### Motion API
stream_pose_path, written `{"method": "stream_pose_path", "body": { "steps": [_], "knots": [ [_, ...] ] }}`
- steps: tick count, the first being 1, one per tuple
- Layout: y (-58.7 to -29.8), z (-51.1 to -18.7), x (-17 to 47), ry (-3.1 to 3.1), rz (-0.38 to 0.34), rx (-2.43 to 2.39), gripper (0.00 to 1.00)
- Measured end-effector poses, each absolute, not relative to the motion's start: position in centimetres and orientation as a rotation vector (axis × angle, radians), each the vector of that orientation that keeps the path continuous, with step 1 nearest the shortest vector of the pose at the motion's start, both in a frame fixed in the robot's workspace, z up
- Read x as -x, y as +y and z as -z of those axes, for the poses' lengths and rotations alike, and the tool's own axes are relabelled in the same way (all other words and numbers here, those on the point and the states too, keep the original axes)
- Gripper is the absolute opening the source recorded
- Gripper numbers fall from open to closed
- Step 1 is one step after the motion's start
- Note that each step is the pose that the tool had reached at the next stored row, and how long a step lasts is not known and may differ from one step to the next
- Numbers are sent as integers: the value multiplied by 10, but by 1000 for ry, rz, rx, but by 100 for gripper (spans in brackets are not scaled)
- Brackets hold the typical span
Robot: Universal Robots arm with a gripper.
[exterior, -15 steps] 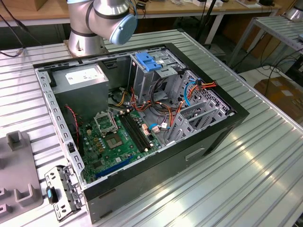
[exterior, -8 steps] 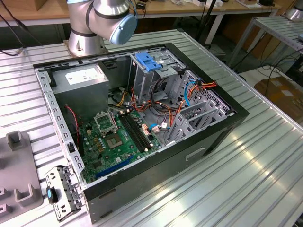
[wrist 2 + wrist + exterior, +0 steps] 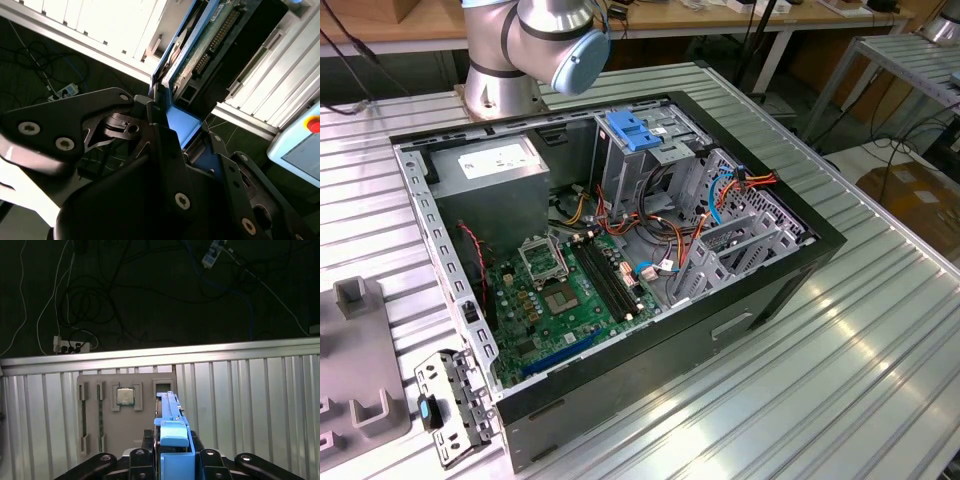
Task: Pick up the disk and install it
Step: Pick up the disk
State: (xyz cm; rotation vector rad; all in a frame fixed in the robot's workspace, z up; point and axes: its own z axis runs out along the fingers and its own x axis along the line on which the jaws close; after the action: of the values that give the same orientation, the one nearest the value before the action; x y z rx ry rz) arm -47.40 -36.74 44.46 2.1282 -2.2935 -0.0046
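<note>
Pincer (image 3: 172, 465): clamped on disk (image 3: 174, 436), by its blue frame | disk: on edge, up over counter (image 3: 250, 400) | risk: thin hold, disk may tilt, slip, and bump the case (image 3: 720, 335)

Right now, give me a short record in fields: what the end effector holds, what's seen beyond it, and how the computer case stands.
Held item: flat metal disk in a blue plastic carrier bracket
Grasp: black end effector shut on the carrier, seen in both wrist views
Beyond it: grey plastic fixture tray bearing a square silver processor chip
Case: black open computer case, lying on the ribbed aluminium table
Install: not yet done
</note>
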Motion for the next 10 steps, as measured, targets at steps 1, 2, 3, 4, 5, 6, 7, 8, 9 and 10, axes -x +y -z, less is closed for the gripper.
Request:
{"method": "stream_pose_path", "body": {
  "steps": [1, 2, 3, 4, 5, 6, 7, 8, 9, 10],
  "knots": [
    [-367, -445, 474, -2293, 5, -2128, 37],
    [-367, -446, 474, -2293, 5, -2128, 37],
    [-367, -446, 474, -2293, 5, -2128, 37],
    [-367, -447, 474, -2293, 5, -2128, 37],
    [-367, -448, 474, -2293, 5, -2128, 37],
    [-367, -450, 474, -2293, 5, -2128, 37],
    [-367, -451, 474, -2293, 5, -2128, 37],
    [-367, -451, 474, -2293, 5, -2128, 37],
    [-367, -452, 474, -2293, 5, -2128, 37],
    [-367, -453, 474, -2293, 5, -2128, 37]
  ]
}}
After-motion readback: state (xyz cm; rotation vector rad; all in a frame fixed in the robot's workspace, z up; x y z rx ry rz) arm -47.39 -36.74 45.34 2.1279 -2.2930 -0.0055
